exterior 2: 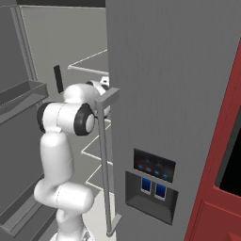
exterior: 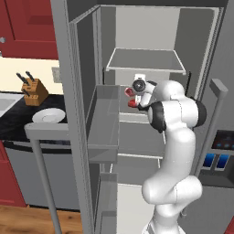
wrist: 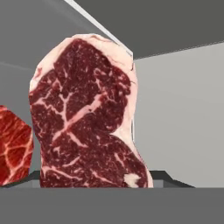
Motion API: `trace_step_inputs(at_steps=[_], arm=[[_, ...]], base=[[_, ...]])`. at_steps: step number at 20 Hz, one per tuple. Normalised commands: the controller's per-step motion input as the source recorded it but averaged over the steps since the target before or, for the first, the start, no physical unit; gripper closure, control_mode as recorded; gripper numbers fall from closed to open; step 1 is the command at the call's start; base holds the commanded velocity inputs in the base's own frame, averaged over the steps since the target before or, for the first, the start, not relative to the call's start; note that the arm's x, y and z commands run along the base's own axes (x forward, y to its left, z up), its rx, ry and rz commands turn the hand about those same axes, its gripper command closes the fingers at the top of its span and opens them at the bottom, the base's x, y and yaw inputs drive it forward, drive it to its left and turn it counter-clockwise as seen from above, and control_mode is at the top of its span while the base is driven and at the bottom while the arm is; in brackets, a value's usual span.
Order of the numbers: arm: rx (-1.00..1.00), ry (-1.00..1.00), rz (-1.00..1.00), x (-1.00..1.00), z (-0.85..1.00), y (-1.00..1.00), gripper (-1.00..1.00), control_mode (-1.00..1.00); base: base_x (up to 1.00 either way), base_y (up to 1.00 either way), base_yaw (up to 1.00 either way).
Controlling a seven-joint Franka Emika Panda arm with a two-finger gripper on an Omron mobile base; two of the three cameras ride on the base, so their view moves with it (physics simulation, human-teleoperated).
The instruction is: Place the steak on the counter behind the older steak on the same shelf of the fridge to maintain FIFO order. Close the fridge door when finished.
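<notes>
Our white arm (exterior: 176, 151) rises from the near right, bends at its dark elbow joint and reaches far and left. Our gripper (exterior: 133, 97) sits at the end of it, level with the wrist. We cannot tell how its fingers stand.

No text, label, brand, number or sign can be read anywhere. The dispenser panel (exterior 2: 154, 165) on the closed fridge door (exterior 2: 179, 94) carries small blue-lit marks, too small to make out as letters or figures. The same panel (exterior: 222, 141), seen from the left base view, is just as unreadable.
</notes>
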Motion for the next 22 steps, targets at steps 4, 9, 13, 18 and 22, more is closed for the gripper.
trace_step_inputs(at_steps=[4,9,13,18,22], arm=[[-0.01,0.0,0.0,0.37,-0.18,0.0,1.0,-1.0],[-0.01,0.0,0.0,0.27,-0.2,-0.02,1.0,-1.0],[-0.02,0.04,0.0,0.35,-0.46,-0.01,-1.0,-1.0],[-0.01,0.0,0.0,0.15,-0.45,-0.02,-1.0,-1.0],[0.0,0.0,0.0,0.03,-0.24,0.0,-1.0,-1.0]], base=[[0.0,0.0,0.0],[0.0,0.0,0.0],[0.0,0.0,0.0],[0.0,0.0,0.0],[0.0,0.0,0.0]])
